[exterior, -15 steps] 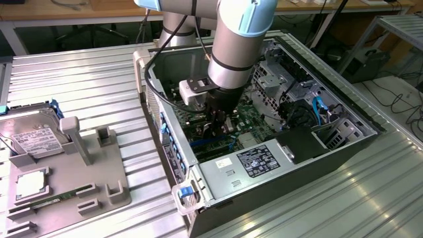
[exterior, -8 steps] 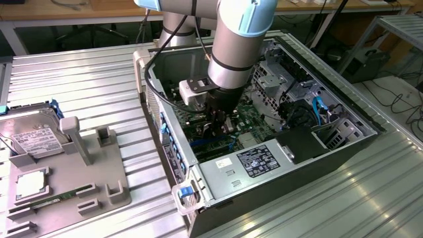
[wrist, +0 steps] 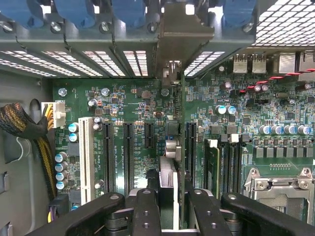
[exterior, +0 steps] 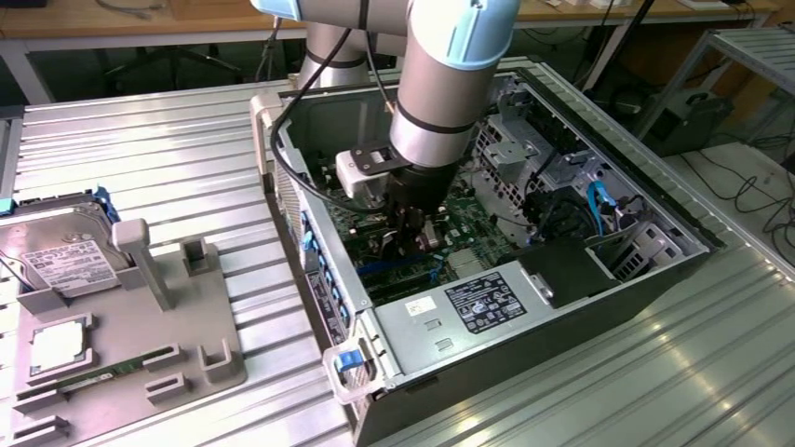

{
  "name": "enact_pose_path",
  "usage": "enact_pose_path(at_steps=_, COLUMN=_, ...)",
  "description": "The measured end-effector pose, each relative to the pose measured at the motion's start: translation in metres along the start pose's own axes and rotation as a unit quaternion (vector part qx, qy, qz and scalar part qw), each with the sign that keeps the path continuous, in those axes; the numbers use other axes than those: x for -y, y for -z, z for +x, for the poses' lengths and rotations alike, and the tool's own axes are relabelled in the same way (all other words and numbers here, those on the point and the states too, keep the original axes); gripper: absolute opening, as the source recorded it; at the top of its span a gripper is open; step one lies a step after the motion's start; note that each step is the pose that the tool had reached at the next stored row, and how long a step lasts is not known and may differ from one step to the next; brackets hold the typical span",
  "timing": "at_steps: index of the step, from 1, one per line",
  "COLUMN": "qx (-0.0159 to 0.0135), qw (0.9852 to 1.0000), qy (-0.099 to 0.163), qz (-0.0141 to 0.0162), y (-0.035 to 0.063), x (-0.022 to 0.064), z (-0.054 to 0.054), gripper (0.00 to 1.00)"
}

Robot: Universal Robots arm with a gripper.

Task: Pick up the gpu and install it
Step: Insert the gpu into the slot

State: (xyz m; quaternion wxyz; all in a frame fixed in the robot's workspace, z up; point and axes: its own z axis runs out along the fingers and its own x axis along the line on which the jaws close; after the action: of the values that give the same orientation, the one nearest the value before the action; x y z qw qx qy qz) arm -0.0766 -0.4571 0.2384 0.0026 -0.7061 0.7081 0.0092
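Jaws grip the gpu [wrist: 183, 147] edge-on inside the computer case [exterior: 410, 326].

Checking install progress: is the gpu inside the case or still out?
Inside: the gpu stands edge-on over the motherboard slots, held by the gripper.

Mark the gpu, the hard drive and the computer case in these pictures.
gpu [wrist: 182, 162]: wrist view, on the card's thin edge, standing on end over the motherboard.
hard drive [exterior: 62, 263]: exterior view, on its white label.
computer case [exterior: 584, 358]: exterior view, on its dark side wall.
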Motion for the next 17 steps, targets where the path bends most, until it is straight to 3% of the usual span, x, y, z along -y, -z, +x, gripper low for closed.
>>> enact_pose_path(at_steps=3, qx=0.0001, qw=1.0, qy=0.0, qz=0.0014, y=-0.0013, x=-0.0006, z=0.0001, gripper=0.28)
enact_pose_path(at_steps=17, qx=0.0, qw=1.0, qy=0.0, qz=0.0014, y=-0.008, x=-0.0005, z=0.0001, gripper=0.28)
